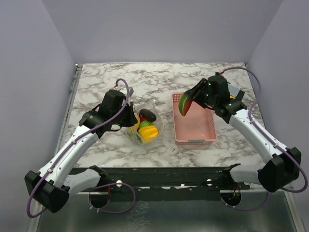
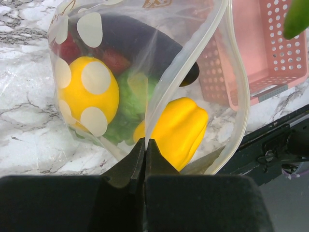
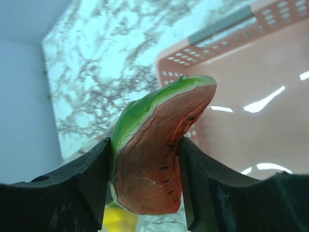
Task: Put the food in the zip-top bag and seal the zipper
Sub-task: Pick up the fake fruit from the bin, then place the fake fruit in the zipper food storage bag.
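Note:
The clear zip-top bag (image 1: 145, 123) lies open on the marble table, holding toy food: a yellow pepper (image 2: 178, 130), a green piece (image 2: 128, 104), a dark purple eggplant (image 2: 140, 41) and red pieces. My left gripper (image 2: 145, 141) is shut on the bag's edge, pinching the film near the zipper (image 2: 239, 92). My right gripper (image 3: 145, 164) is shut on a watermelon slice (image 3: 154, 159), red with a green rind, held above the left end of the pink basket (image 1: 195, 126). In the top view the watermelon slice (image 1: 184, 105) hangs over the basket's left rim.
The pink perforated basket (image 2: 270, 53) stands just right of the bag, and its inside shows nothing in it. Purple-grey walls close in the table on three sides. A black rail runs along the near table edge (image 1: 164, 176).

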Robot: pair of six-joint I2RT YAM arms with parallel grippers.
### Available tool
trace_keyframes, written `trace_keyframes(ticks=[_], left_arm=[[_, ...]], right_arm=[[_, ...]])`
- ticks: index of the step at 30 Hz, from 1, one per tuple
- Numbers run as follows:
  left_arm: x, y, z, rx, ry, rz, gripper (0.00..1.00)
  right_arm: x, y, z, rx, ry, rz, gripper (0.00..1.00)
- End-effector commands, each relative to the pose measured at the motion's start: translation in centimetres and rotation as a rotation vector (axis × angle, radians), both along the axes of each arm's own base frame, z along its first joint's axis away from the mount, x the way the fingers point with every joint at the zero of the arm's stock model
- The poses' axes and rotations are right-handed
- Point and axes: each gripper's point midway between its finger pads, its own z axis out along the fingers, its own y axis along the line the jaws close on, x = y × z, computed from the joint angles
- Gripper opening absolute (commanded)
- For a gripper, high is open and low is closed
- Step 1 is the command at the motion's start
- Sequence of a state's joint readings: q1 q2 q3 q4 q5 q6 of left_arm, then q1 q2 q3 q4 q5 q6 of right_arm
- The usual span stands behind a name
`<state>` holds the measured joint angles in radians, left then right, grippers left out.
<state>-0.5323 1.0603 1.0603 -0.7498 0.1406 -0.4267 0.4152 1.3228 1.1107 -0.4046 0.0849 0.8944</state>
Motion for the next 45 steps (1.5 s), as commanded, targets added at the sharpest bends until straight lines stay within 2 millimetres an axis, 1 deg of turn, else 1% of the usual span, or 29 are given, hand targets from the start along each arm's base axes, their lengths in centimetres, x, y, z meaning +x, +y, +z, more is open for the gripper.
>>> trace_keyframes(ticks=[1, 2, 4, 6, 12, 16, 19, 23, 28, 32, 36, 39, 42, 45], left_arm=[[0.3, -0.2, 1.9, -0.028, -0.037, 0.013, 0.00], [0.3, -0.2, 2.0, -0.032, -0.039, 0.015, 0.00], [0.3, -0.2, 2.2, -0.041, -0.041, 0.021, 0.00], [0.2, -0.3, 2.4, -0.051, -0.042, 0.024, 0.00], [0.1, -0.6, 3.1, -0.086, -0.044, 0.033, 0.00], [-0.1, -1.3, 3.7, -0.132, -0.035, 0.026, 0.00], [-0.1, -1.7, 4.4, -0.164, -0.037, 0.019, 0.00], [-0.1, -2.2, 5.2, -0.196, -0.032, 0.015, 0.00], [-0.2, -2.9, 5.9, -0.245, -0.026, 0.012, 0.00], [-0.2, -3.2, 6.1, -0.271, -0.017, 0.017, 0.00], [-0.2, -3.5, 6.2, -0.289, -0.006, 0.020, 0.00], [0.0, -3.5, 6.5, -0.296, -0.008, 0.028, 0.00], [0.2, -3.5, 6.7, -0.299, -0.011, 0.034, 0.00], [0.3, -3.6, 6.4, -0.294, -0.005, 0.036, 0.00]], right_arm=[[-1.1, 2.1, 4.6, 0.050, -0.165, 0.132, 0.23], [-1.3, 2.4, 5.5, 0.058, -0.193, 0.145, 0.23], [-2.3, 4.0, 7.3, 0.086, -0.252, 0.217, 0.23], [-3.0, 5.0, 8.8, 0.100, -0.304, 0.268, 0.23], [-5.3, 8.2, 12.4, 0.132, -0.442, 0.394, 0.22], [-6.3, 10.0, 13.9, 0.160, -0.525, 0.459, 0.23], [-7.0, 10.8, 15.3, 0.202, -0.609, 0.488, 0.24], [-7.7, 11.6, 16.5, 0.241, -0.692, 0.531, 0.26], [-8.4, 13.1, 16.4, 0.267, -0.744, 0.607, 0.26], [-9.5, 14.2, 15.8, 0.285, -0.812, 0.689, 0.24], [-10.5, 15.3, 14.7, 0.294, -0.844, 0.761, 0.24], [-11.6, 16.1, 14.1, 0.296, -0.863, 0.819, 0.24], [-12.8, 16.5, 13.3, 0.302, -0.872, 0.876, 0.24], [-14.1, 16.7, 12.4, 0.293, -0.871, 0.946, 0.24]])
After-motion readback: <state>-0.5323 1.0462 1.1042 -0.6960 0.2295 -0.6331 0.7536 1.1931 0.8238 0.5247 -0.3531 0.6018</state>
